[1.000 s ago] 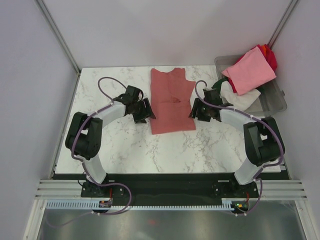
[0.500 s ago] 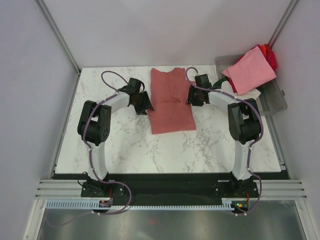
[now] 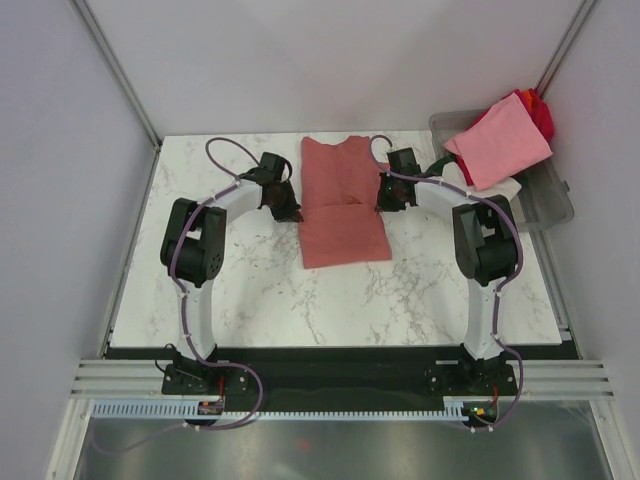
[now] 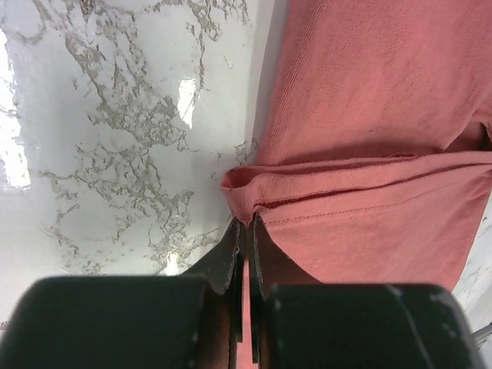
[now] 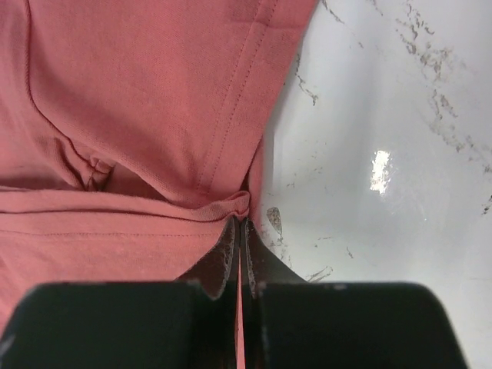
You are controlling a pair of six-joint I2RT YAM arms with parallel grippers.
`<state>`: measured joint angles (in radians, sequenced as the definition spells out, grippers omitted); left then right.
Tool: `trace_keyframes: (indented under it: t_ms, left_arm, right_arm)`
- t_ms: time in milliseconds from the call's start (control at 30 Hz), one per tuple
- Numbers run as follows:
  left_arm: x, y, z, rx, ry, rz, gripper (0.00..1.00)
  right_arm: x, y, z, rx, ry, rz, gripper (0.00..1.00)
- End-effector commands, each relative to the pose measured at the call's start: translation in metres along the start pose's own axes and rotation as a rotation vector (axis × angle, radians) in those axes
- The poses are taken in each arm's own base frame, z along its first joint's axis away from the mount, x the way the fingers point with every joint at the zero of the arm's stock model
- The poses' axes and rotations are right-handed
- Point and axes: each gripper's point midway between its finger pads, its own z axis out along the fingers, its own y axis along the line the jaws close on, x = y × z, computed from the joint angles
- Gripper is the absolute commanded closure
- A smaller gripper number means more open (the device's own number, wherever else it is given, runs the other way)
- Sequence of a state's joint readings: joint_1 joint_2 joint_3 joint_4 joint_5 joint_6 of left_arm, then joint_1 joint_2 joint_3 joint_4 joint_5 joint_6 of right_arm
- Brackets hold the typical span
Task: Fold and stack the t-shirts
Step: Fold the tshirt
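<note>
A dusty brick-red t-shirt (image 3: 343,200) lies flat as a long rectangle at the middle back of the marble table (image 3: 250,280). My left gripper (image 3: 296,213) is shut on its left edge, pinching a fold of cloth (image 4: 250,192). Across from it, my right gripper (image 3: 379,205) is shut on the right edge, where the red fabric (image 5: 231,206) bunches between the fingertips. More t-shirts sit in a heap at the back right: a light pink one (image 3: 498,140) on top, bright red (image 3: 541,112), white (image 3: 485,198) and dark green (image 3: 440,166) under it.
A clear grey plastic tub (image 3: 548,200) at the back right corner holds the heap of shirts, which spill over its rim. White walls and metal posts close in the table on three sides. The arm bases stand at the near edge.
Both arms reached farther back along the shirt's sides and both grippers, open a second ago, closed on the shirt's left and right edges.
</note>
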<state>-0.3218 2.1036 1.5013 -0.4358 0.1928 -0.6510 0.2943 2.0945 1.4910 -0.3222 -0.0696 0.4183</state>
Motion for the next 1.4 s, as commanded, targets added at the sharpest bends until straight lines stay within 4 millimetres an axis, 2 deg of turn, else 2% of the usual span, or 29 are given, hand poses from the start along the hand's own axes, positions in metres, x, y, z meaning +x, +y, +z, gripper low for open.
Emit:
trace_keyframes:
  t_ms: [0, 200, 367, 500, 700, 833, 1033, 1133, 1267, 1300, 1333, 1367]
  left_arm:
    - [-0.014, -0.003, -0.006, -0.006, -0.042, 0.036, 0.98]
    - [-0.022, -0.008, -0.021, 0.004, -0.083, 0.066, 0.98]
    - [-0.028, -0.019, -0.037, 0.045, -0.117, 0.098, 0.98]
    - [-0.033, -0.028, -0.05, 0.074, -0.145, 0.109, 0.98]
    - [-0.04, -0.04, -0.059, 0.111, -0.165, 0.121, 0.98]
    - [-0.044, -0.042, -0.044, 0.119, -0.145, 0.13, 0.98]
    - [-0.051, -0.05, -0.034, 0.138, -0.14, 0.133, 0.98]
    - [-0.054, -0.046, -0.021, 0.119, -0.128, 0.13, 0.98]
    - [-0.053, -0.038, -0.01, 0.09, -0.116, 0.112, 0.98]
    - [-0.052, -0.036, -0.006, 0.087, -0.109, 0.11, 0.96]
    - [-0.051, -0.036, -0.004, 0.088, -0.104, 0.121, 0.79]
    - [-0.049, -0.034, -0.003, 0.079, -0.092, 0.123, 0.63]
  right_arm:
    - [-0.015, 0.006, -0.009, -0.024, -0.044, -0.01, 1.0]
    - [-0.023, 0.009, -0.031, -0.025, -0.09, -0.014, 1.0]
    - [-0.029, 0.009, -0.047, -0.02, -0.124, -0.013, 1.0]
    - [-0.03, 0.006, -0.051, -0.01, -0.134, -0.013, 1.0]
    - [-0.032, -0.001, -0.056, 0.014, -0.147, 0.007, 1.0]
    - [-0.031, -0.005, -0.056, 0.019, -0.146, 0.02, 1.0]
    - [-0.034, -0.016, -0.057, 0.049, -0.157, 0.035, 1.0]
    - [-0.034, -0.016, -0.049, 0.043, -0.144, 0.039, 1.0]
    - [-0.036, -0.012, -0.027, 0.022, -0.115, 0.045, 0.98]
    - [-0.036, -0.013, -0.026, 0.024, -0.115, 0.051, 0.95]
    - [-0.035, -0.013, -0.024, 0.026, -0.111, 0.051, 0.77]
    - [-0.035, -0.014, -0.025, 0.034, -0.112, 0.058, 0.65]
